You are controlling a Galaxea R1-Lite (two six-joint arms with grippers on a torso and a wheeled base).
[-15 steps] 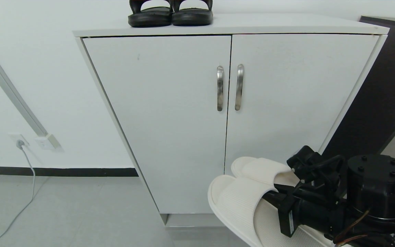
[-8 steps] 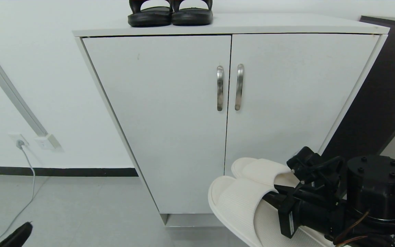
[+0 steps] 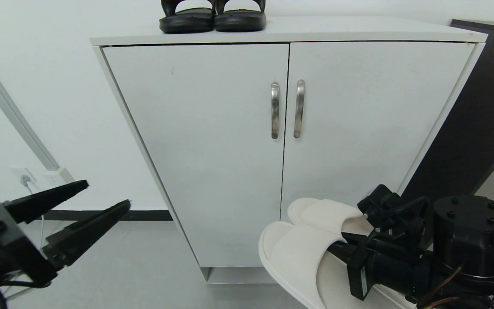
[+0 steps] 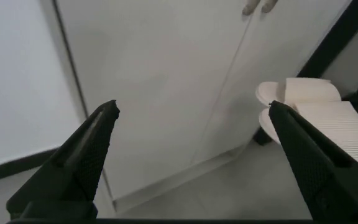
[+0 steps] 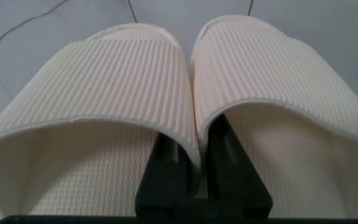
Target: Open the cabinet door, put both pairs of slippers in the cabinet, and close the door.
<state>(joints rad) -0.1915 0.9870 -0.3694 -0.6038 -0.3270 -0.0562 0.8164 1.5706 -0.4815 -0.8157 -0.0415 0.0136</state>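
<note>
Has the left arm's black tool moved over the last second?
Yes. The black left tool has come up from the head view's lower left corner toward the white two-door cabinet, jaws open.

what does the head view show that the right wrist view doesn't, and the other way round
Head view adds: the white two-door cabinet with its doors shut, its two metal bar handles, the black slippers on its top, and the open left gripper.
Right wrist view adds: the textured insoles of the white ribbed slippers, and the right gripper clamping their two touching inner strap edges.
Shared: the white ribbed slippers, side by side.
</note>
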